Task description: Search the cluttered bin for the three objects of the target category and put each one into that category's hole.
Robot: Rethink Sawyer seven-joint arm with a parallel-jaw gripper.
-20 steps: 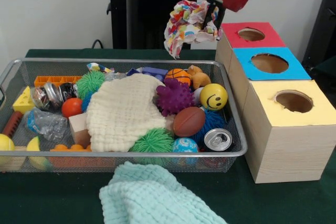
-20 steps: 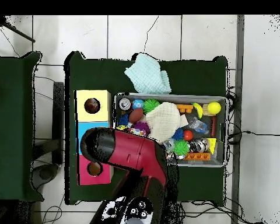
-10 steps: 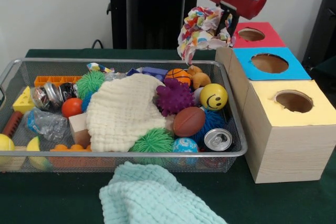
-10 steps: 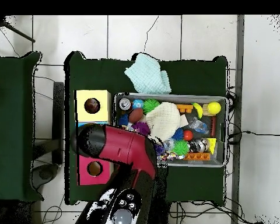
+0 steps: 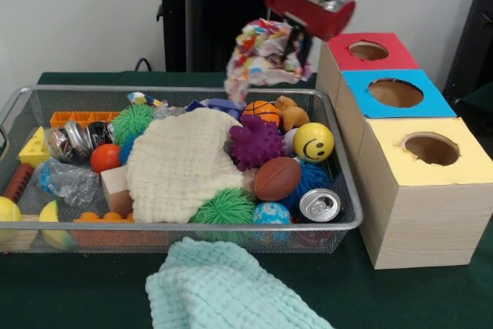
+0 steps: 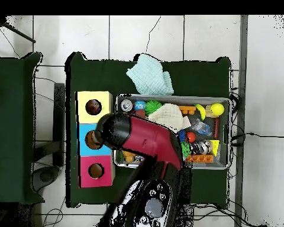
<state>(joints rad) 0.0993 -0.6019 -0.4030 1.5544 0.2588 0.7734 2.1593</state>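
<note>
**Operator:** Item one: patterned cloth (image 5: 262, 53), many-coloured print, soft and crumpled. I have it hanging from the gripper (image 5: 295, 35), whose fingers are pinched together on a bunched upper corner. Most of the fabric droops below and to the picture-left of the gripper, clear of everything underneath.

**Second:** Handling notes?

**Operator:** I judge it light, limp and not fragile. It will swing and drag behind any quick move, and a loose fold could catch on a hole's edge. A grip on a gathered bunch, as now, seems best to me; a single layer might slip out.

**Second:** Location against the sorting boxes?

**Operator:** Item two: red-topped box (image 5: 368, 51), just to the picture-right of the gripper and a little lower. The blue-topped box (image 5: 396, 92) and yellow-topped box (image 5: 431, 152) follow in a row toward the camera. The cloth hangs over the picture-right part of the wire bin (image 5: 177, 227), not over any hole (which hole belongs to cloths I cannot tell from here).

**Second:** Others of its kind?

**Operator:** Item three: cream cloth (image 5: 181, 163), spread over the clutter in the bin, below the gripper and toward the camera. Item four: mint cloth (image 5: 223, 287), lying on the table outside the bin's near side. Both look thicker and waffle-woven; I'd pinch each at a raised fold.
</note>
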